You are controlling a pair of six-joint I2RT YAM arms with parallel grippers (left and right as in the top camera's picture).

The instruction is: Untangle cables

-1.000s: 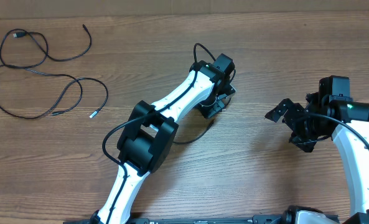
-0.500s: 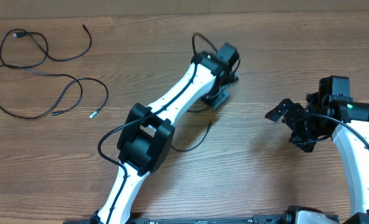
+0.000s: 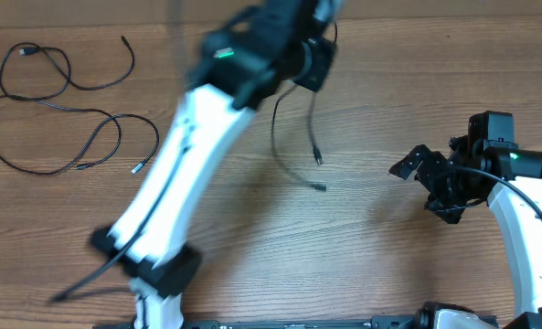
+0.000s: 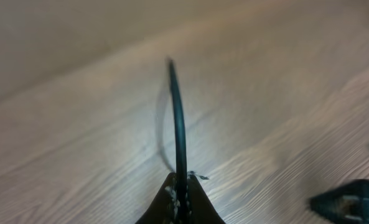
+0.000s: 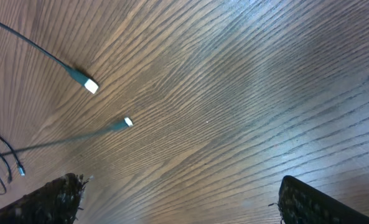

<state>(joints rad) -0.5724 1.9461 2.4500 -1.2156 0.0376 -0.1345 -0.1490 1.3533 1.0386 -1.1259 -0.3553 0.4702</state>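
Observation:
My left gripper [image 3: 309, 66] is raised high above the table's far middle, blurred, and shut on a thin black cable [image 3: 276, 137]. The cable hangs down from it with both plug ends [image 3: 319, 185] near the wood. In the left wrist view the fingers [image 4: 193, 202] pinch this cable [image 4: 178, 118]. Two more black cables lie at the far left: one loop [image 3: 35, 71] and one longer loop [image 3: 69, 137]. My right gripper [image 3: 424, 190] is open and empty at the right. The right wrist view shows the gripper [image 5: 187, 199] open over bare wood, with the hanging cable's silvery tips [image 5: 91, 86] to the left.
The left arm [image 3: 175, 174] stretches diagonally across the middle of the wooden table [image 3: 389, 265]. The right arm [image 3: 526, 210] stands along the right edge. The right gripper shows as a dark shape [image 4: 352, 202] in the left wrist view.
My left gripper has lifted steeply from the table with the cable; the cable now hangs in the air. The right arm and the two left cables have not moved.

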